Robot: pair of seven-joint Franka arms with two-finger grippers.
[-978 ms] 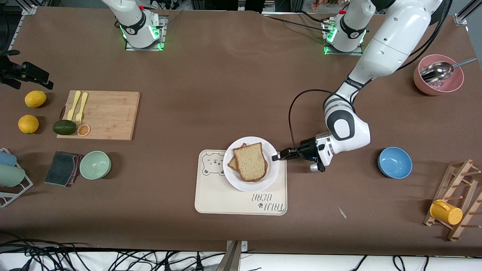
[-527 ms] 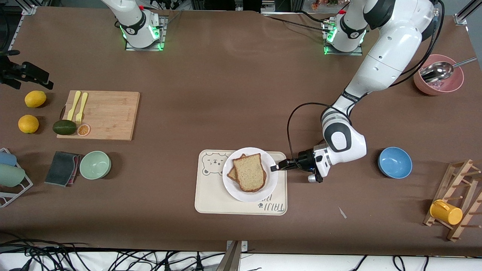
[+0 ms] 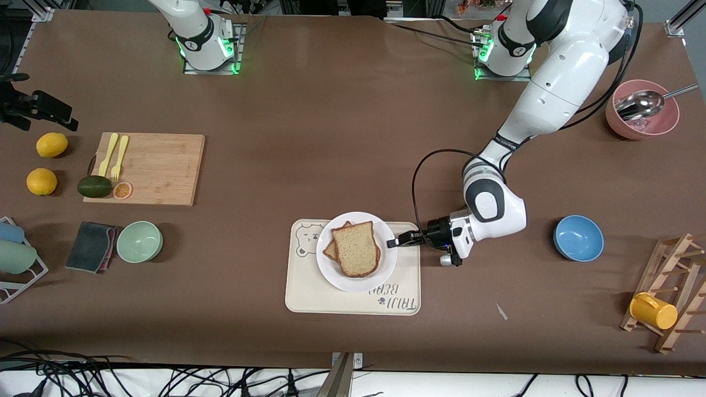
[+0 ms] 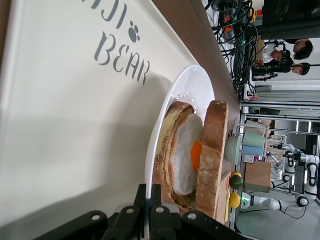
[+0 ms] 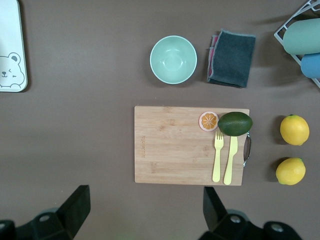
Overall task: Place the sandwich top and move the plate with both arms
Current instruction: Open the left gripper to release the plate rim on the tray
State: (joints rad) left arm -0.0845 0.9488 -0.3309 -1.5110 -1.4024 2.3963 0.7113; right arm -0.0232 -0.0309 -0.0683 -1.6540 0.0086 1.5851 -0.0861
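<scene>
The white plate is held just above the cream bear-print tray. The sandwich top, a tan slice with a brown crust, lies on a lower slice bearing a fried egg. My left gripper is shut on the plate's rim at the side toward the left arm's end. In the left wrist view the jaws pinch the rim, with the top slice beside it. My right gripper is open and empty, high over the table above the cutting board; it is at the left edge of the front view.
The cutting board holds a yellow fork and knife, an avocado and an orange slice. Two lemons, a green bowl and a grey cloth lie around it. A blue bowl, a pink bowl and a yellow mug sit toward the left arm's end.
My left gripper has carried the plate and sandwich nearer the front camera over the tray, then toward the right arm's end. The right arm's base has not moved.
</scene>
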